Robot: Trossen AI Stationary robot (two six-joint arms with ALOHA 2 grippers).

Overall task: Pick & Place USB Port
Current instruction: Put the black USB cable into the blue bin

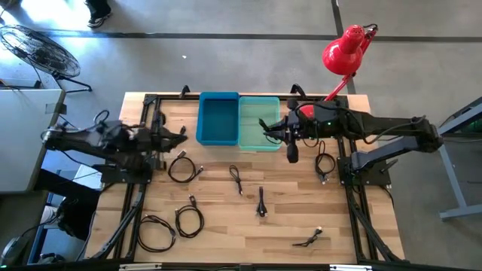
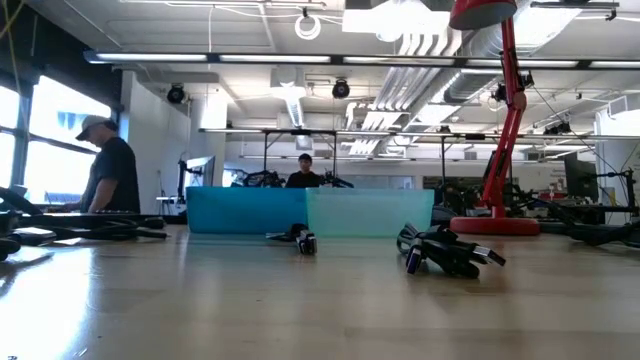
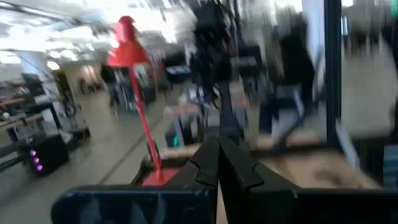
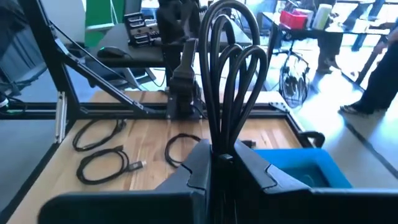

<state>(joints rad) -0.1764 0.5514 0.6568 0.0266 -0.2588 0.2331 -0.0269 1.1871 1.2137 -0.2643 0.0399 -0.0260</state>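
My right gripper (image 1: pixel 266 127) reaches from the table's right and hovers over the teal bin (image 1: pixel 260 141), shut on a coiled black USB cable (image 4: pixel 229 74). Past the fingers, the right wrist view shows the blue bin (image 4: pixel 292 167) below. The two bins stand side by side at the table's far edge, blue (image 1: pixel 218 119) to the left of teal. My left gripper (image 1: pixel 179 138) moves near the table's left side, left of the blue bin; its fingers (image 3: pixel 217 163) are shut and hold nothing. Several other black cables (image 1: pixel 181 168) lie loose on the wood. My right gripper pinches the cable coil between its two fingers where the loops are gathered (image 4: pixel 219 148). It comes level from the table's right. The loops (image 4: pixel 239 56) stick out beyond the fingertips, and the coil is lifted clear of table and bins.
A red desk lamp (image 1: pixel 345 51) stands at the far right corner. Loose cables lie at mid table (image 1: pixel 236 179), near left (image 1: pixel 188 220) and near right (image 1: pixel 309 240). In the low view a cable bundle (image 2: pixel 448 251) lies before the bins, and people stand in the room behind.
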